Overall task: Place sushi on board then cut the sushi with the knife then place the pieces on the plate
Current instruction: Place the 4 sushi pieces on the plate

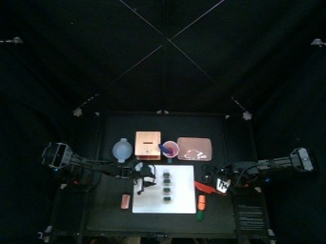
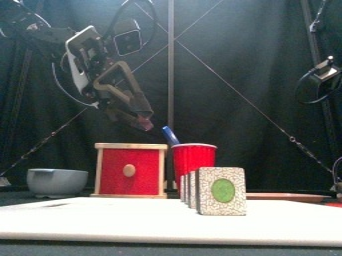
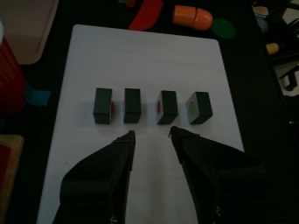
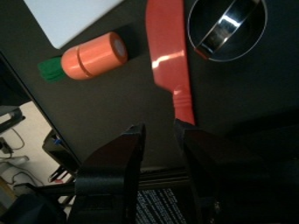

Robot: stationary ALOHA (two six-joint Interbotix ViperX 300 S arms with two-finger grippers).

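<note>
Four dark green sushi pieces (image 3: 132,103) stand in a single row on the one white cutting board (image 1: 181,204) in the middle of the desk (image 1: 109,191), each a little apart from the next. The left end effector (image 3: 152,140) hangs above the board's left side with its two jaws spread and nothing between them; from the front it sits well clear of the pieces. To the right of the board, the right end effector (image 4: 162,133) is low over the desk, its jaws also parted and empty, with the narrow end of one red knife (image 4: 170,52) lying flat just ahead of them; I cannot tell whether it touches a jaw. Beside that knife lie one orange toy carrot (image 4: 93,55) with a green top, close to the board's corner, and one round metal cutter (image 4: 228,24). Along the far side of the board I count one blue-grey bowl (image 2: 56,180) at the left, one wooden box (image 2: 131,170) with a red drawer front, one red cup (image 2: 194,160) holding one blue knife (image 2: 170,133), and one pink tray (image 1: 193,148) at the right.
</note>
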